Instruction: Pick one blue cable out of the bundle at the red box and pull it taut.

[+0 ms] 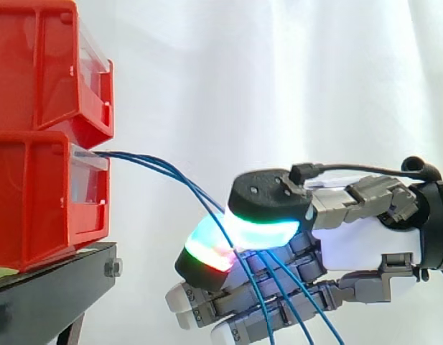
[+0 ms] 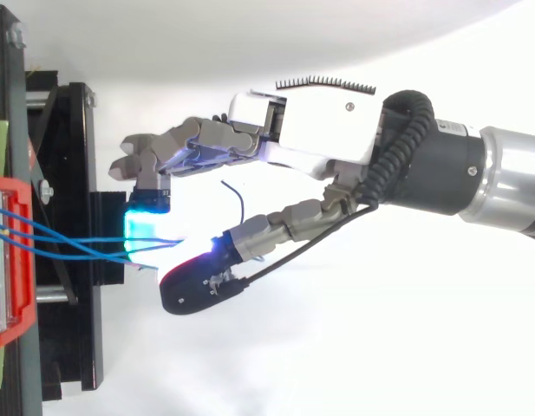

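A lower box (image 1: pixel 42 201), red, sits on a black stand (image 1: pixel 56 277) at the left, and a red top box (image 1: pixel 42 65) sits on it. Thin blue cables (image 1: pixel 171 171) come out of the front of the lower box. They run across and down to the hand (image 1: pixel 365 241), with a soft bend in them. The hand comes in from the right. Its thumb (image 1: pixel 268 192) is on top. One finger pad (image 1: pixel 205 253), lit red and green, is pressed up under it. The cables go in between the two, so the hand is pinched on them. I cannot tell how many it holds. Past the pinch, three cables hang down in front of the other fingers (image 1: pixel 199 305). Behind is a white curtain (image 1: pixel 278 86).
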Motion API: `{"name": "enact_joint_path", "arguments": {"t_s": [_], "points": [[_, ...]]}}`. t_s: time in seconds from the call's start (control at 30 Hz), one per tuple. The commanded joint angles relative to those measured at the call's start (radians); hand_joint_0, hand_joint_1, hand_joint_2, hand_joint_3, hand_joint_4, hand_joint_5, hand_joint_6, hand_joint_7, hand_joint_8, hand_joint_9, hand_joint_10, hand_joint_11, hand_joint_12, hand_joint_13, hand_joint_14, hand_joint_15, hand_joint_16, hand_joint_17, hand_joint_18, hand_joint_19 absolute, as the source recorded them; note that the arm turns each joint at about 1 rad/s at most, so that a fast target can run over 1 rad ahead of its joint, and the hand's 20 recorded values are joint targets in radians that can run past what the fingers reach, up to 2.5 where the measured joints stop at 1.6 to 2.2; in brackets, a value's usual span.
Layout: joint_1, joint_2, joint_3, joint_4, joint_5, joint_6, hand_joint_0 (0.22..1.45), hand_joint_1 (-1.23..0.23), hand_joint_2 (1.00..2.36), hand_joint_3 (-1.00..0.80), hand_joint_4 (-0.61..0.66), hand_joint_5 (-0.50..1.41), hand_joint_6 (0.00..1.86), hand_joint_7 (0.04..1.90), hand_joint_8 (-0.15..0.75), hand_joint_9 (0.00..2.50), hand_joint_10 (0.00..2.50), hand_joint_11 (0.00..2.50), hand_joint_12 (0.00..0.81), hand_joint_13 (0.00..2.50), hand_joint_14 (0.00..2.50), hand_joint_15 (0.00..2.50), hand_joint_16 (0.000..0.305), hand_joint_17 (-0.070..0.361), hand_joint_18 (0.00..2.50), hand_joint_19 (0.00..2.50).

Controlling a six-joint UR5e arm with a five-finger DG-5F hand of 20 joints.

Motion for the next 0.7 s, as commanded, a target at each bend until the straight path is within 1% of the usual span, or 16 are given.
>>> {"name": "enact_joint_path", "arguments": {"t_s": [0.0, 0.07, 0.13, 0.17, 0.2, 0.27, 0.4, 0.53, 0.57, 0.67], "points": [[0.000, 0.000, 0.000, 0.000, 0.000, 0.000, 0.72, -0.97, 1.00, -0.46, 0.21, -0.20, 0.91, 0.91, 0.304, 0.35, 0.00, 0.12, 0.360, 0.19, 0.00, 0.00, 0.053, 0.120, 0.38, 0.08], [0.000, 0.000, 0.000, 0.000, 0.000, 0.000, 0.71, -0.97, 1.00, -0.50, 0.21, -0.20, 0.91, 0.91, 0.301, 0.34, 0.00, 0.12, 0.362, 0.18, 0.00, 0.00, 0.053, 0.120, 0.38, 0.08], [0.000, 0.000, 0.000, 0.001, 0.000, 0.002, 0.66, -0.96, 1.00, -0.50, 0.21, -0.20, 0.91, 0.89, 0.301, 0.34, 0.00, 0.12, 0.362, 0.18, 0.00, 0.00, 0.053, 0.120, 0.38, 0.08], [0.000, 0.000, 0.000, 0.000, 0.000, 0.002, 0.66, -0.95, 1.00, -0.50, 0.22, -0.20, 0.91, 0.89, 0.301, 0.34, 0.00, 0.11, 0.362, 0.18, 0.00, 0.00, 0.053, 0.120, 0.38, 0.08], [0.000, 0.000, 0.000, 0.000, 0.000, 0.002, 0.62, -0.92, 1.00, -0.50, 0.22, -0.20, 0.91, 0.88, 0.302, 0.34, 0.00, 0.11, 0.362, 0.18, 0.00, 0.00, 0.053, 0.120, 0.38, 0.10], [0.000, 0.000, 0.002, 0.000, 0.000, 0.002, 0.58, -0.88, 1.00, -0.50, 0.23, -0.20, 0.90, 0.87, 0.306, 0.34, 0.00, 0.12, 0.365, 0.18, 0.00, 0.01, 0.054, 0.122, 0.37, 0.11], [0.000, 0.000, 0.002, 0.000, 0.000, 0.002, 0.54, -0.76, 1.00, -0.50, 0.24, -0.18, 0.88, 0.88, 0.322, 0.36, 0.00, 0.10, 0.370, 0.18, 0.00, 0.03, 0.055, 0.124, 0.36, 0.14], [0.000, 0.000, 0.006, 0.000, 0.000, 0.002, 0.58, -0.69, 1.00, -0.50, 0.23, -0.18, 0.87, 0.93, 0.320, 0.37, 0.00, 0.10, 0.361, 0.18, 0.00, 0.02, 0.053, 0.120, 0.35, 0.15], [0.000, 0.000, 0.006, 0.000, 0.002, 0.002, 0.60, -0.70, 1.00, -0.45, 0.23, -0.18, 0.87, 0.94, 0.324, 0.38, 0.00, 0.09, 0.358, 0.18, 0.00, 0.02, 0.053, 0.119, 0.35, 0.15], [0.000, 0.000, 0.006, 0.000, 0.000, 0.002, 0.61, -0.71, 1.01, -0.39, 0.22, -0.17, 0.87, 0.96, 0.323, 0.39, 0.00, 0.09, 0.357, 0.19, 0.00, 0.01, 0.053, 0.119, 0.35, 0.15]]}}
